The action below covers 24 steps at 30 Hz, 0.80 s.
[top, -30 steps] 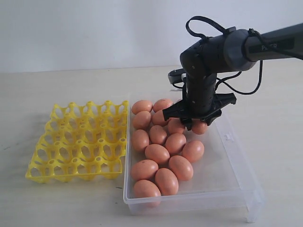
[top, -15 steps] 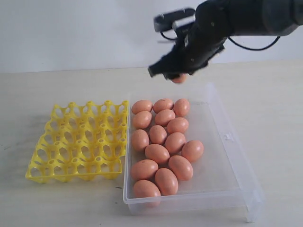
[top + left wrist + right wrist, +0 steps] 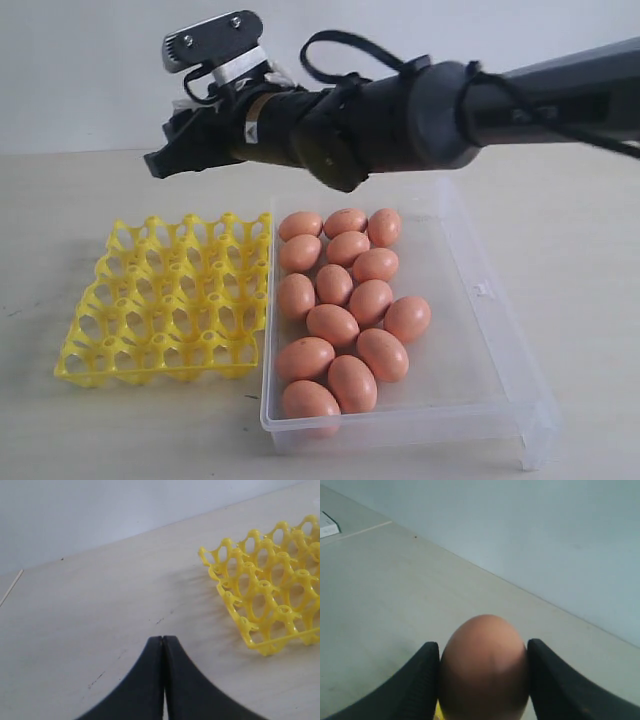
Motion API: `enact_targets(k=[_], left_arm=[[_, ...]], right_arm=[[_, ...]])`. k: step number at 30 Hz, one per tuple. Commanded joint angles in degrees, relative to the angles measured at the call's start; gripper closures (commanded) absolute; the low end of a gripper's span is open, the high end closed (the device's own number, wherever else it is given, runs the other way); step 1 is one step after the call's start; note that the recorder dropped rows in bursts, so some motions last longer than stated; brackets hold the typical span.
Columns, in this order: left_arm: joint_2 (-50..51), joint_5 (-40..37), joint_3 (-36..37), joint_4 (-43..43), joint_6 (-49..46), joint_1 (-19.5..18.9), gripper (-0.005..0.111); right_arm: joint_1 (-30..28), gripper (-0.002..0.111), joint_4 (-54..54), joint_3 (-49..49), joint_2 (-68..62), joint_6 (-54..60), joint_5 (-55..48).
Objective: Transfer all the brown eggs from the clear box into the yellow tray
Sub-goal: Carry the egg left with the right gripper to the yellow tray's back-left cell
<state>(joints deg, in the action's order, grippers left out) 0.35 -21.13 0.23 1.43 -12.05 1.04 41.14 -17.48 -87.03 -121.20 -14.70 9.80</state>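
Right jaws, black, smooth and curved, are clamped on the two sides of one egg (image 3: pixel 483 667). It is an oval, orange-brown shell with a dull sheen that fills the gap between them, and a sliver of yellow shows just under it. Left jaws are pressed together tip to tip over bare, pale worktop (image 3: pixel 100 605), with a corner of the tray (image 3: pixel 260 586) near them.

In the wide view the box (image 3: pixel 480 340) stands nearest. It is shallow and rectangular, made of clear plastic with low walls. The other eggs (image 3: pixel 340 300) lie bunched in its left half, touching one another. Just beside its left wall sits the tray, a bright yellow lattice of open cups with raised pegs. Higher and farther back, the right arm (image 3: pixel 400 110) stretches across, its end above the tray's far side, in front of a plain pale wall (image 3: pixel 80 70).
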Motion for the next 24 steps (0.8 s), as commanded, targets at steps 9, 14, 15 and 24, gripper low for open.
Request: enact_targets(k=[9,14,15,24], left_arm=[[-0.3,0.4,-0.2,0.0,0.3,0.2,0.107],[-0.3,0.4,-0.2,0.0,0.3,0.2,0.107],[-0.3,0.4,-0.2,0.0,0.3,0.2,0.107],[-0.3,0.4,-0.2,0.0,0.3,0.2,0.107]], right_arm=[[2.5,0.108,-12.9,-16.8,-14.3,-17.8,2.5],[2.5,0.108,-18.6,-20.8,-18.5,-24.5,5.5],[2.5,0.108,-21.0,-22.0,-19.8,-26.9,6.6],[2.5,0.108,-24.7,-25.9,-25.7,-30.9,10.1]])
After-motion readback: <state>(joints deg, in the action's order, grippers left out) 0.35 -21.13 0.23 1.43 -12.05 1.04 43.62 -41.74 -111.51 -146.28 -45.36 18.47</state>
